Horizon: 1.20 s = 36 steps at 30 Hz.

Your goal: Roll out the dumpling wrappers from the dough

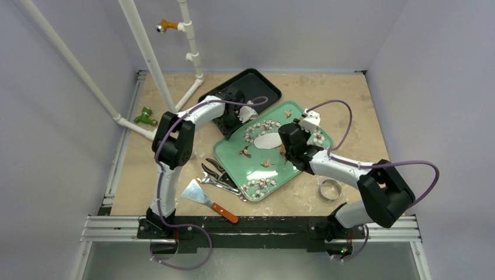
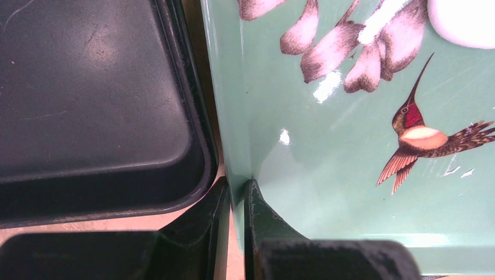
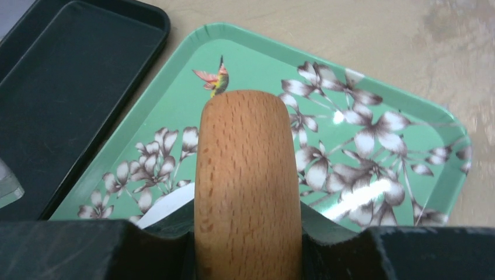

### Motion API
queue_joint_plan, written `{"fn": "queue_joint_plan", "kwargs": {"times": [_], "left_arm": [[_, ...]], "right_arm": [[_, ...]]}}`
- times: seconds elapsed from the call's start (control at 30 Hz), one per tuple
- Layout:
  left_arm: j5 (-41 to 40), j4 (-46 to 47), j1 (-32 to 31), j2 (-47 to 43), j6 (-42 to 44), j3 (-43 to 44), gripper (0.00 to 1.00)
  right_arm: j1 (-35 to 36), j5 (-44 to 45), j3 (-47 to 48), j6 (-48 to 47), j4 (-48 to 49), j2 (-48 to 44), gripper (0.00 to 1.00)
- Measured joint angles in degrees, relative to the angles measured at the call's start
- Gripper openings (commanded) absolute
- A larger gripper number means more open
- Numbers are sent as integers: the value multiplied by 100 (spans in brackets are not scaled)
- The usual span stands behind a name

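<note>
A green rectangular flower-printed tray [image 1: 280, 169] lies cornerwise on the beige desk [image 1: 350, 105]. A black rectangular plastic tray [image 1: 262, 87] sits just behind it, to the left. A thin white round dough wrapper [image 1: 268, 140] lies on the green tray, with a wooden rolling pin [image 3: 248, 175] above the tray just right of the wrapper. A shiny metal ring [image 1: 330, 190] rests on the desk right of the tray. Black-handled scissors [image 1: 219, 175] and a wooden-handled metal spatula [image 1: 201, 196] lie by its front-left edge.

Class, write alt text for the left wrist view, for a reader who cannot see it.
The left gripper has its jaws shut on the rim of a green tray printed with a hummingbird and blossoms. A black tray lies beside it on the left, and the edge of a white dumpling wrapper shows at the top right.
</note>
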Motion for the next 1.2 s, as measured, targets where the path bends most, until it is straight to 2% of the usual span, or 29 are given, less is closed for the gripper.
{"fn": "queue_joint_plan", "kwargs": {"times": [0.3,0.6,0.83,0.97,1.2], "left_arm": [[-2,2,0,0,2,0,0],[-2,2,0,0,2,0,0],[-2,0,2,0,2,0,0],[-2,0,2,0,2,0,0],[-2,0,2,0,11,0,0]], "right_arm": [[-7,17,-168,-125,-197,-236,0],[-9,-785,138,-1709,-308,-927,0],[-11,-1464,599,-2048,479,-304,0],[-138,-1797,599,-2022,514,264,0],[-286,-1652,568,-1757,577,485,0]]}}
